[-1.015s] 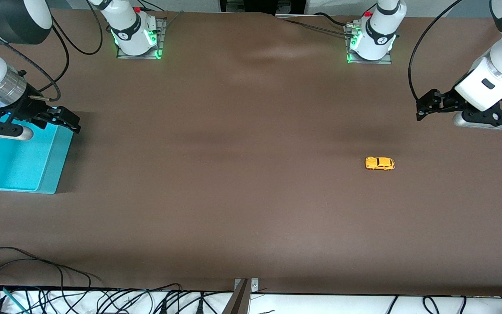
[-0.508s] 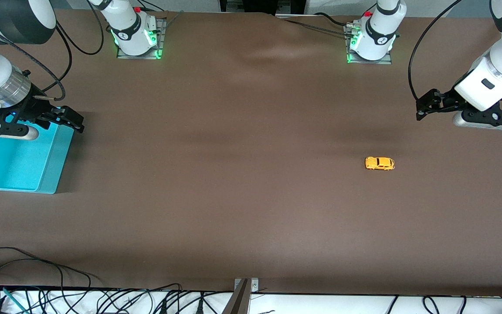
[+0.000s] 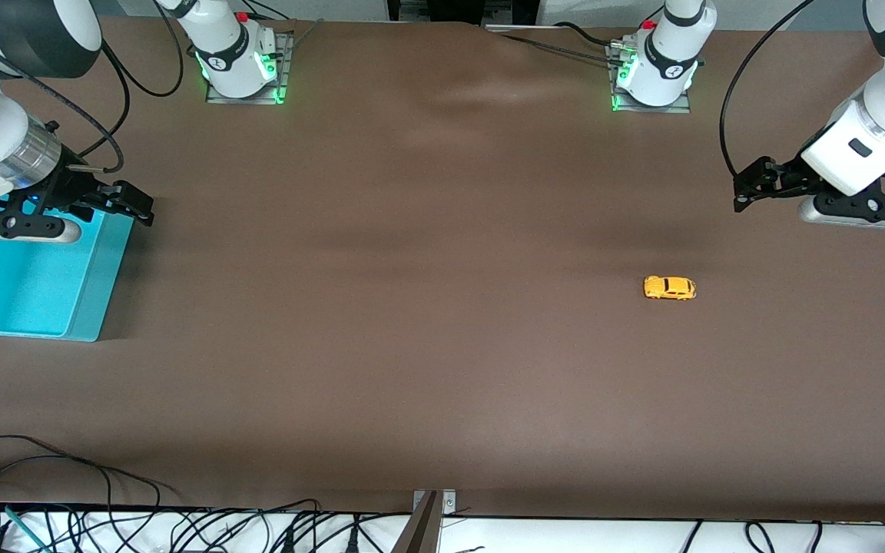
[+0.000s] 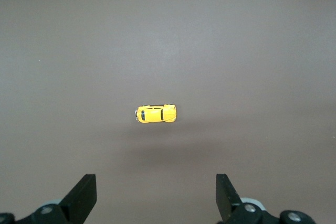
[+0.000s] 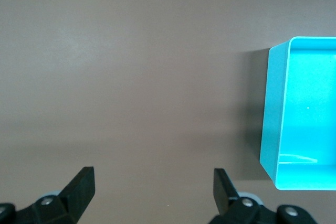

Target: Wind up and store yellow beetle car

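The yellow beetle car (image 3: 670,288) stands on its wheels on the brown table toward the left arm's end; it also shows in the left wrist view (image 4: 156,113). My left gripper (image 3: 746,192) hangs open and empty in the air over the table beside the car, its fingertips (image 4: 84,192) wide apart. My right gripper (image 3: 131,206) is open and empty over the edge of the turquoise bin (image 3: 93,296), with bare table between its fingertips (image 5: 224,184). The bin also shows in the right wrist view (image 5: 273,124) and holds nothing.
Both arm bases (image 3: 239,54) stand along the table's edge farthest from the front camera. Loose cables (image 3: 66,491) and a metal clamp (image 3: 431,514) lie along the edge nearest to it.
My right gripper has moved a little from over the bin toward the middle of the table. The left arm and the car have not moved.
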### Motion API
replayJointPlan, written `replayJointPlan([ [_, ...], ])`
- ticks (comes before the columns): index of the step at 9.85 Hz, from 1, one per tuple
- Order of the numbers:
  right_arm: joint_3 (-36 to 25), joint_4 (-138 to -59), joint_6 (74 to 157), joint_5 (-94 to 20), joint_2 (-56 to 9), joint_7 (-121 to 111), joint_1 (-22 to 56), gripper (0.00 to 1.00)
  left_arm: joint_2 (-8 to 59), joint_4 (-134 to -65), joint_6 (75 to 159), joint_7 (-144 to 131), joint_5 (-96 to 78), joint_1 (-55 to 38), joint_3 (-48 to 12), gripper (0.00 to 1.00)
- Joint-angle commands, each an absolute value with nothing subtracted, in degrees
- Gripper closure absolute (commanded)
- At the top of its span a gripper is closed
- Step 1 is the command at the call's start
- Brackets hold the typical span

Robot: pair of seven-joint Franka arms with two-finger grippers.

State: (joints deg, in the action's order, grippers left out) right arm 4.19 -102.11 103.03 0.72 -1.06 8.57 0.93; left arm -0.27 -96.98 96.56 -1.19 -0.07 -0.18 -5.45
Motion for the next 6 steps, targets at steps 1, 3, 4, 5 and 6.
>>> replayJointPlan([
  [1, 4.13, -100.63, 101.43, 1.41, -1.41, 7.65, 1.14, 0.00, -0.97, -96.77, 95.71, -1.85, -1.23, -0.18, -5.54, 0.00],
  [3, 4.22, -100.63, 101.34, 1.41, -1.23, 7.38, 1.23, 0.00, -0.97, -96.77, 95.54, -1.85, -1.23, -0.18, -5.54, 0.00],
  [4, 4.22, -100.63, 101.16, 1.49, -1.23, 7.47, 1.23, 0.00, -0.97, -96.77, 95.71, -1.85, -1.23, -0.18, -5.54, 0.00],
  [5, 4.22, -100.63, 101.08, 1.49, -1.23, 7.38, 1.23, 0.00, -0.97, -96.77, 95.71, -1.85, -1.23, -0.18, -5.54, 0.00],
  [6, 4.22, -100.63, 100.99, 1.49, -1.23, 7.38, 1.14, 0.00, -0.97, -96.77, 95.54, -1.93, -1.23, -0.18, -5.54, 0.00],
])
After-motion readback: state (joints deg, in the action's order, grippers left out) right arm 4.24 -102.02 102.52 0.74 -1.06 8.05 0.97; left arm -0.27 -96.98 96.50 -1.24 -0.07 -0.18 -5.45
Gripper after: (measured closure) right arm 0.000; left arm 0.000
